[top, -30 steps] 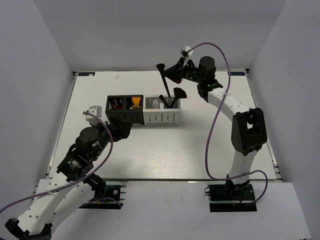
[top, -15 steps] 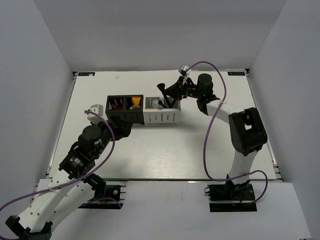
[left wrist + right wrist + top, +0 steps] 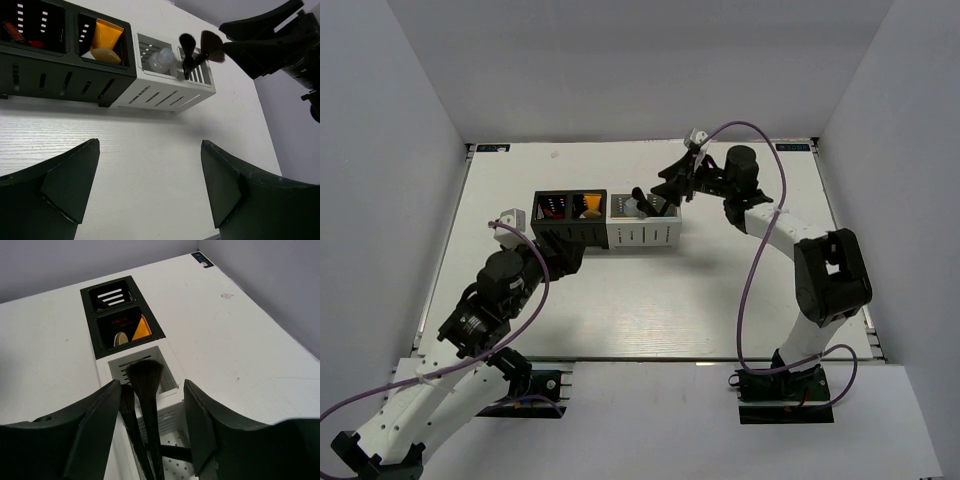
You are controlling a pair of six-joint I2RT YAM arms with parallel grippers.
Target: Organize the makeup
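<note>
Looks nearly done: all three brushes (image 3: pixel 145 382) sit w/ bottle (image 3: pixel 160 59) in white box (image 3: pixel 165 95), orange tube (image 3: pixel 107 37) in black box (image 3: pixel 60 75), toward table's (image 3: pixel 620 300) far edge; right end effector (image 3: pixel 672 185) spread astride brushes, left end effector (image 3: pixel 150 145) spread too.

Counts — three black brushes (image 3: pixel 187 42) (image 3: pixel 212 46), one clear bottle (image 3: pixel 161 59), one orange tube (image 3: pixel 107 35); one black organizer box (image 3: pixel 65 82), one white organizer box (image 3: pixel 165 96); dark-red sticks (image 3: pixel 11 29) — number unclear.

White arms (image 3: pixel 775 222); purple cables (image 3: pixel 749 272); black tools (image 3: pixel 672 184).
</note>
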